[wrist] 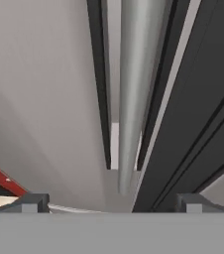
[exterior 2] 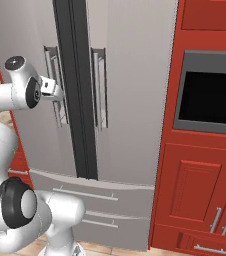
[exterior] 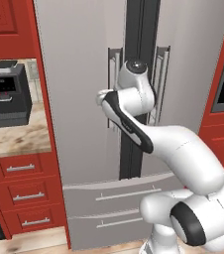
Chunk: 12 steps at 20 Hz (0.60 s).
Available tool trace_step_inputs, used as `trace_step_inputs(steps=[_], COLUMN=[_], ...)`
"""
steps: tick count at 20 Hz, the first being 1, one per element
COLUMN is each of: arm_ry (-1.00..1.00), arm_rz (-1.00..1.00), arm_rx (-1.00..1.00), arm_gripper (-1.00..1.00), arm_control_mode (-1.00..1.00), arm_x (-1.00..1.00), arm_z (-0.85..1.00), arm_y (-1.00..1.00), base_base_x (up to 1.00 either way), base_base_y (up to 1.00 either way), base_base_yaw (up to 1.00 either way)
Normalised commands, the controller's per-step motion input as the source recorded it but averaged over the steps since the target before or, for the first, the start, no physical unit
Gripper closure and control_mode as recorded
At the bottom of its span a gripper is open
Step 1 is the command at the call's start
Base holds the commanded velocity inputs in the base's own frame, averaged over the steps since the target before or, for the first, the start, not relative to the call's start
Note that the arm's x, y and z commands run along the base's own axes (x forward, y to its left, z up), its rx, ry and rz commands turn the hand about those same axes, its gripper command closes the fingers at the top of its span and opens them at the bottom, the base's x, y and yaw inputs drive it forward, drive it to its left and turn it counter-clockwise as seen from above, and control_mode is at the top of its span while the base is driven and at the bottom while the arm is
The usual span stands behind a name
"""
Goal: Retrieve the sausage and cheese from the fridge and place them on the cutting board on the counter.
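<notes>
Right now I have the gripper (wrist: 111,206) up against the fridge (exterior: 79,99), lined up on the left door's bar handle (wrist: 134,99); in the hand view the two dark fingertips (wrist: 29,203) stand wide apart with the bar running down between them, so the hand is spread and grasping nothing yet. Both doors look closed, so the sausage and cheese are presumably inside, out of sight, and I cannot say which shelf. The counter (exterior: 15,136) sits off to the left with a coffee machine (exterior: 7,94) on it; I cannot pick out the cutting board from here. My worry is the grasp itself: the bar sits a little toward the right finger rather than centred, so closing now could push it sideways or clip only its edge, and the fingers might slide along the smooth metal once I pull. A second risk, as I judge it, is the swing: the base is parked close in front of the doors, and the opening left door could strike the arm's elbow or the base before it is wide enough to reach in.
</notes>
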Motion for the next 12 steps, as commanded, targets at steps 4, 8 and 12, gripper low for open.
trace_step_inputs(steps=[4, 8, 12], arm_ry=[-0.17, -0.12, -0.01], arm_rz=[-0.02, -0.01, 0.0], arm_rx=[0.0, 0.0, 0.0], arm_gripper=[-1.0, -1.0, -1.0], arm_control_mode=[-1.0, -1.0, -1.0], arm_x=[0.29, 0.31, 0.39], arm_z=[-0.08, -0.07, 0.0], arm_y=[0.0, -0.05, -0.12], base_base_x=[0.0, 0.0, 0.0], base_base_y=[0.0, 0.0, 0.0], base_base_yaw=[0.0, 0.0, 0.0])
